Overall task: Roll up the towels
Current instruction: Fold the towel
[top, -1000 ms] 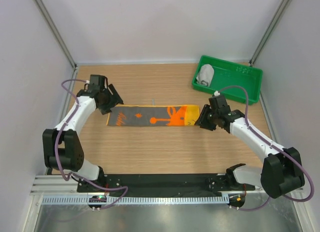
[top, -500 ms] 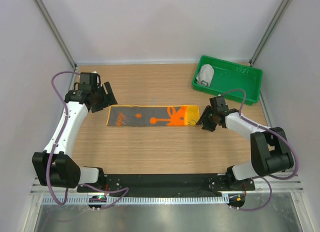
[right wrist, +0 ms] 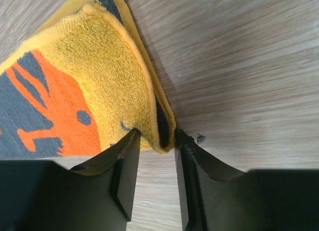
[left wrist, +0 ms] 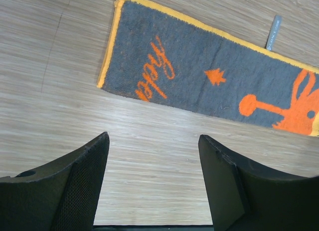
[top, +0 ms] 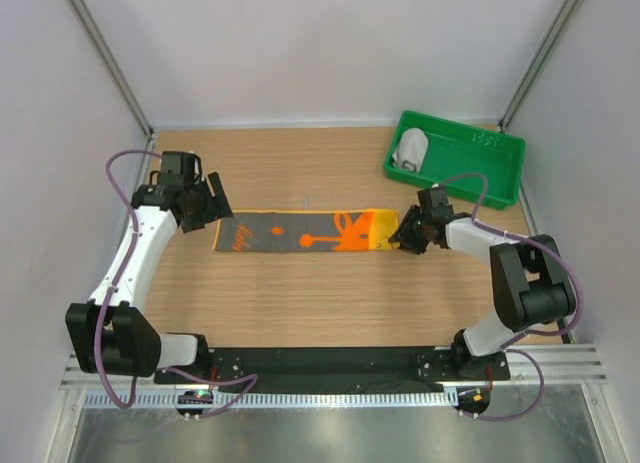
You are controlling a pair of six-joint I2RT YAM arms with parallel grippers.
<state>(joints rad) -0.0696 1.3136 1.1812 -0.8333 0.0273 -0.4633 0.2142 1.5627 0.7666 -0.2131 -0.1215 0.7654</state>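
Observation:
The orange and yellow patterned towel (top: 300, 231) lies flat as a long strip across the table's middle, grey side up, with its yellow right end folded over. My right gripper (top: 405, 233) is at that end; in the right wrist view (right wrist: 155, 133) its jaws are closing on the near corner of the folded yellow edge (right wrist: 99, 76). My left gripper (top: 210, 205) is open and empty just left of the towel's left end; in the left wrist view (left wrist: 153, 137) it hovers over bare wood short of the towel (left wrist: 209, 76). The light grey towel (top: 411, 148) sits bundled in the green tray.
The green plastic tray (top: 480, 173) stands at the back right, close behind my right gripper. A small grey tag (left wrist: 273, 32) sticks out of the patterned towel's far edge. White walls with metal posts close in the left, right and back sides.
My right gripper has come down onto the towel's folded end while its arm folded inwards. My left gripper drifted slightly left and rose a little.

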